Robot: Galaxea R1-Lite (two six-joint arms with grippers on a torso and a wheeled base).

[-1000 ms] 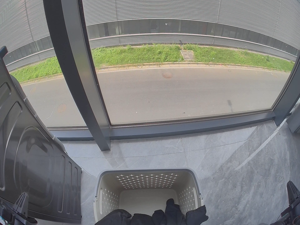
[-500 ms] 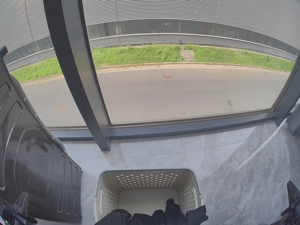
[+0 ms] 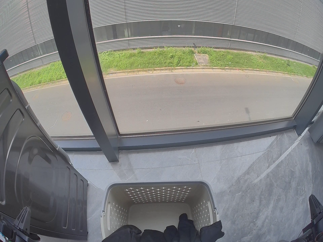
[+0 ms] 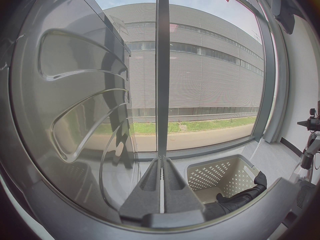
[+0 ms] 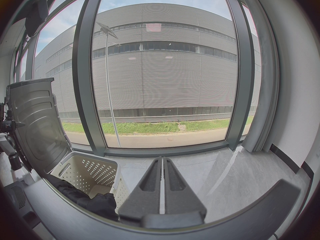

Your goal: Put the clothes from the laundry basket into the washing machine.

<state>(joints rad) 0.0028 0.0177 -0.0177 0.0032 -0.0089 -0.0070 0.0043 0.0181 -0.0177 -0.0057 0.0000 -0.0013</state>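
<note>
Nothing has shifted since the earlier frames; black clothes (image 3: 175, 234) lie in the laundry basket (image 3: 158, 185); left pincer (image 4: 162, 161) and right pincer (image 5: 162, 160) both pressed together, empty.

A grey marbled floor (image 3: 235, 172) meets a tall dark-framed window (image 3: 202, 94) overlooking a daylit road.

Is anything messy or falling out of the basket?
A little. The black clothes are bunched at the near end of the laundry basket, and one piece flops over its rim at the near right corner. Nothing has landed on the floor that shows, and nothing looks broken.
</note>
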